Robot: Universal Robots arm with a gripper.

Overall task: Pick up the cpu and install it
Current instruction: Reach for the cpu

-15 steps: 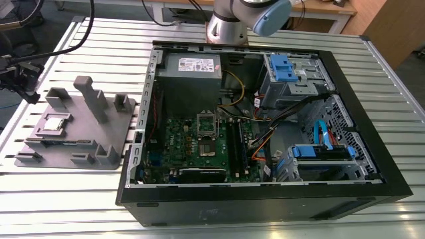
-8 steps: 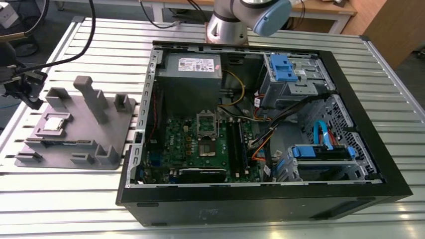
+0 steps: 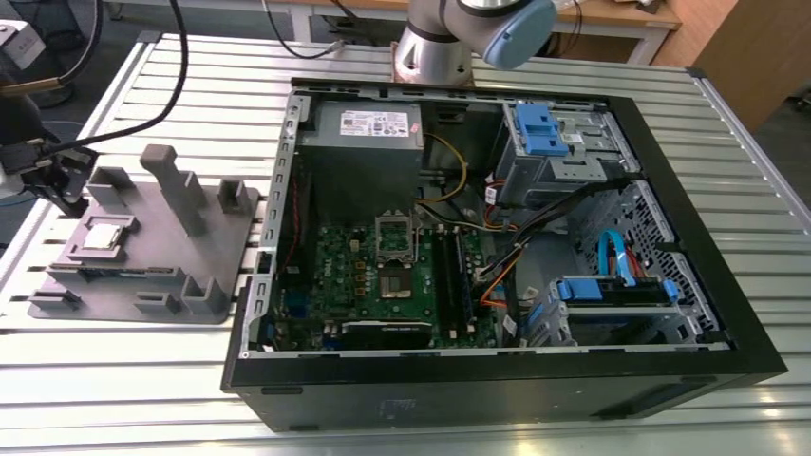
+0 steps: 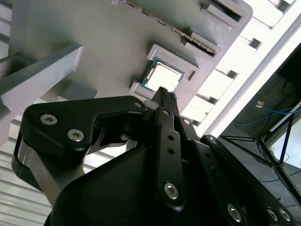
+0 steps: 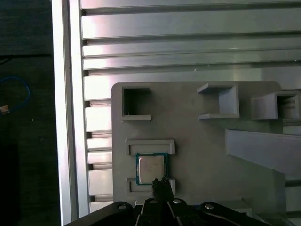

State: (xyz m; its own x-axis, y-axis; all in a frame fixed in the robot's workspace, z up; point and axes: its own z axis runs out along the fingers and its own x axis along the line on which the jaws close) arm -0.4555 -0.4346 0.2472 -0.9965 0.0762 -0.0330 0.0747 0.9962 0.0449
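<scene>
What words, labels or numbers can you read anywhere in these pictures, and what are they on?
No text can be quoted; none of it is legible.
On the power supply: a white label, print too small to read.
On the cpu: the top is too bright to show any marking.
On the motherboard: markings too small to read.
On the computer case: a faint front badge, unreadable.

Above the cpu (image 5: 151, 169) the air is open, and my gripper (image 5: 162, 181) hangs by its edge. Low ridges (image 5: 150, 147) of the grey tray (image 5: 202, 155) flank the chip on two sides. A tall slanted post (image 3: 178, 195) rises just to the exterior view's right. Past it stands the computer case's wall (image 3: 289, 190). Inside, the power supply (image 3: 361, 142) and cables (image 3: 446, 180) crowd my way to the socket (image 3: 395, 237).
</scene>
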